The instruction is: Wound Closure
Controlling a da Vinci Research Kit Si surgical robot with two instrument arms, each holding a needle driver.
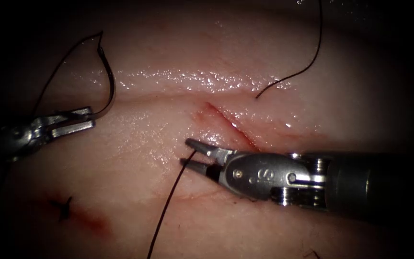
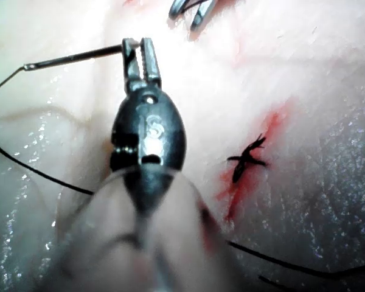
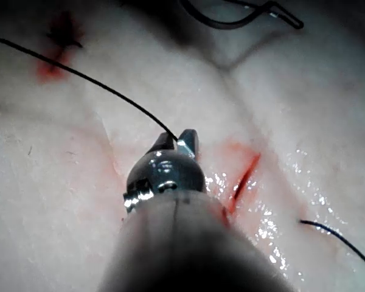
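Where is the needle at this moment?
In the endoscope view the needle is left of the cut, above the tissue, held near one end by the left hand.

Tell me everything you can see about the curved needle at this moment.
The needle is a thin, dark, curved piece of metal with a dull shine. It is out of the tissue, on the left side of the cut. The left tool holds it near its pointed end with shut jaws; the curve rises from there to the swaged end, where the thread joins with a small kink. In the left wrist view it sticks out sideways from the jaws.
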